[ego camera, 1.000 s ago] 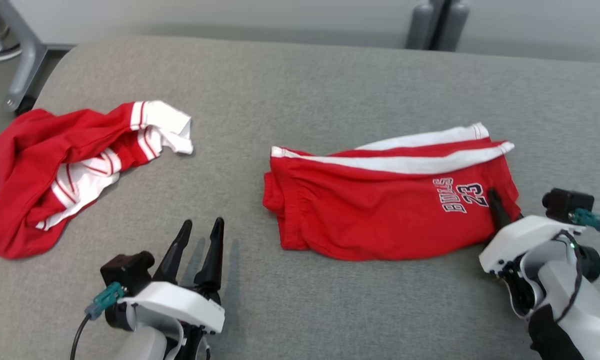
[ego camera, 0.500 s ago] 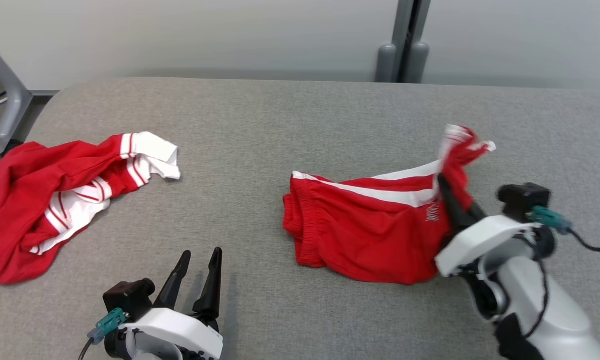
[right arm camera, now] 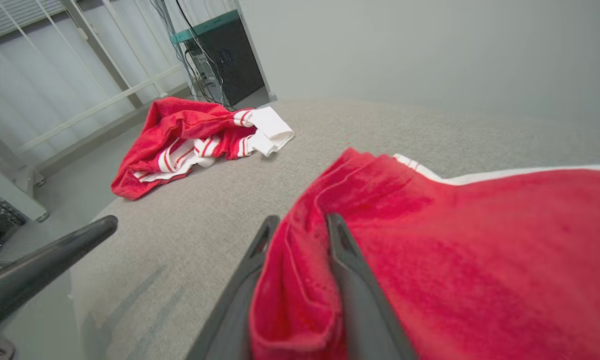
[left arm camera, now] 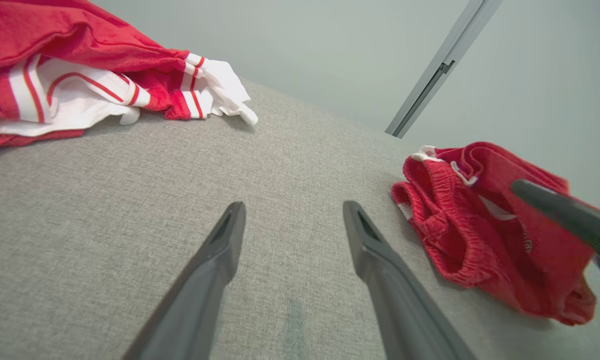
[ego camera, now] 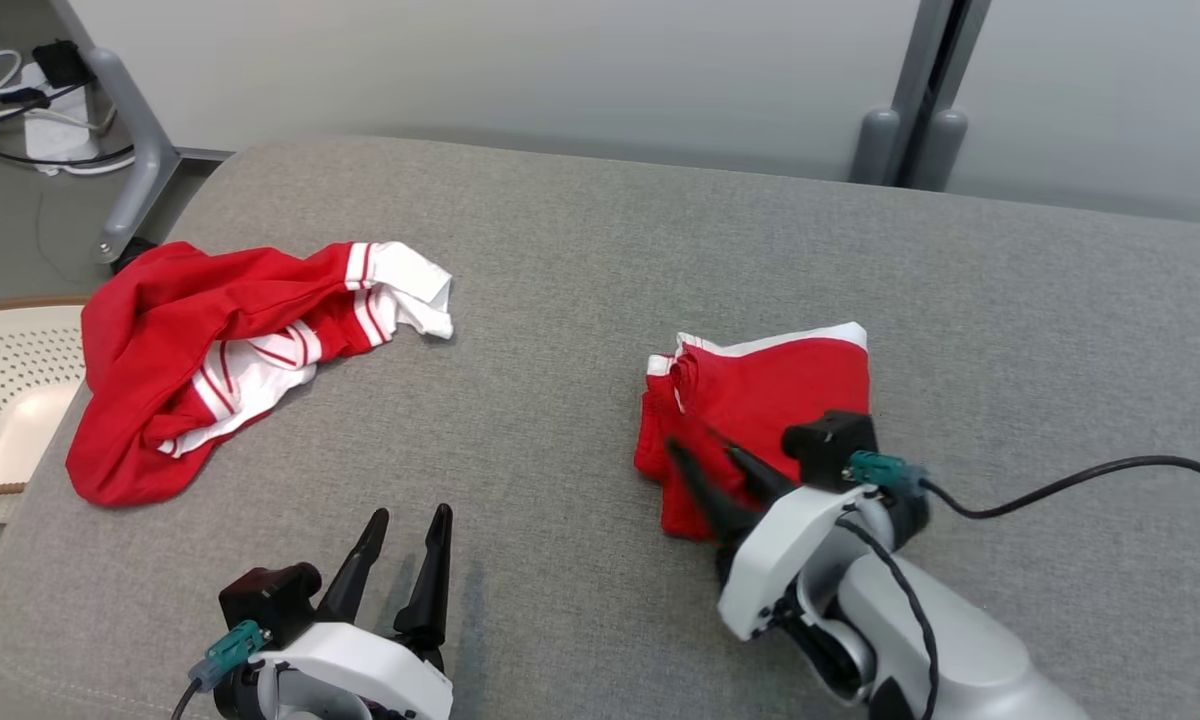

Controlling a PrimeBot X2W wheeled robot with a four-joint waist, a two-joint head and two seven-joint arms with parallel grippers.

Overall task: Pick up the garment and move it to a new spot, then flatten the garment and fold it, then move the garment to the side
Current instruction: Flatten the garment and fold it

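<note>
The garment, red shorts with white side stripes (ego camera: 770,385), lies folded in half on the grey padded table (ego camera: 560,250), right of centre. My right gripper (ego camera: 702,450) is at the shorts' front left edge, fingers parted, with a loose fold of red cloth (right arm camera: 300,280) lying between them. In the right wrist view the right gripper (right arm camera: 302,219) straddles that fold. My left gripper (ego camera: 410,513) rests open and holds nothing near the front edge, well left of the shorts (left arm camera: 480,225). The left wrist view has the left gripper (left arm camera: 294,205) over bare cloth.
A second red and white garment (ego camera: 210,350) lies crumpled at the table's left end. Below that end, on the floor, stands a cream perforated basket (ego camera: 0,400). A black cable (ego camera: 1060,480) trails from my right wrist. A grey metal leg (ego camera: 130,160) stands at the far left.
My right gripper carried the shorts' right end over to the left, folding them in half, and its fingers have parted. The head camera shifted. The left gripper moved a little to the left.
</note>
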